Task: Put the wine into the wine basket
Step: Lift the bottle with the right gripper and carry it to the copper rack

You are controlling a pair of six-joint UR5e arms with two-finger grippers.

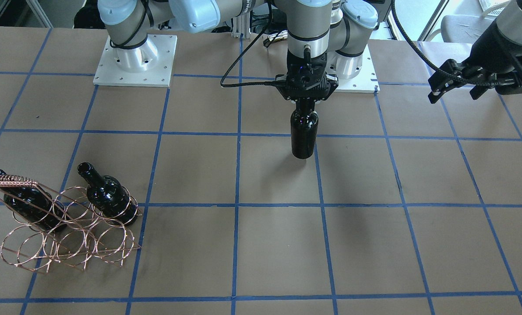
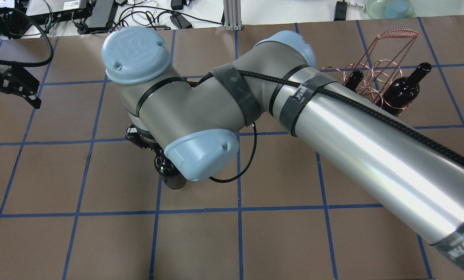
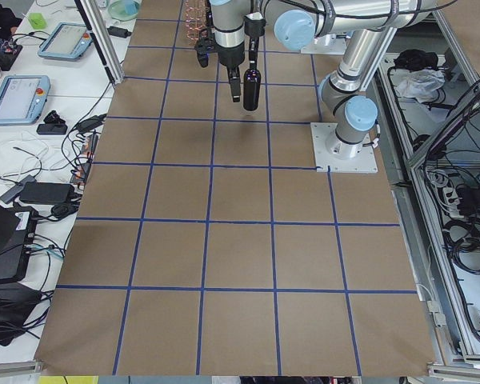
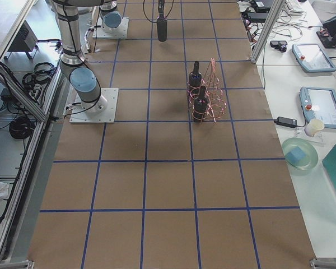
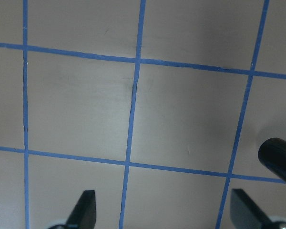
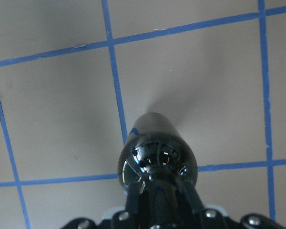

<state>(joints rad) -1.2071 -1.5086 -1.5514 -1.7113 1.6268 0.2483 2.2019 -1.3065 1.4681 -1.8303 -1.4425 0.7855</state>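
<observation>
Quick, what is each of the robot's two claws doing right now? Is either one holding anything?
Left gripper: open, holding nothing.
Right gripper: closed on the neck of the wine, which hangs upright below it.

1. I count three black bottles: the wine (image 1: 304, 135) off the table, a handle-side bottle (image 1: 29, 199) and an end bottle (image 1: 110, 194), both in the rack.
2. One copper wine basket (image 1: 11, 180); I make out two rows of rings, three per row as far as I can tell.
3. Two arms with one gripper each: right gripper (image 1: 305, 101) and left gripper (image 1: 456, 94).
4. Two white base plates (image 1: 164, 52) (image 1: 366, 74).
</observation>
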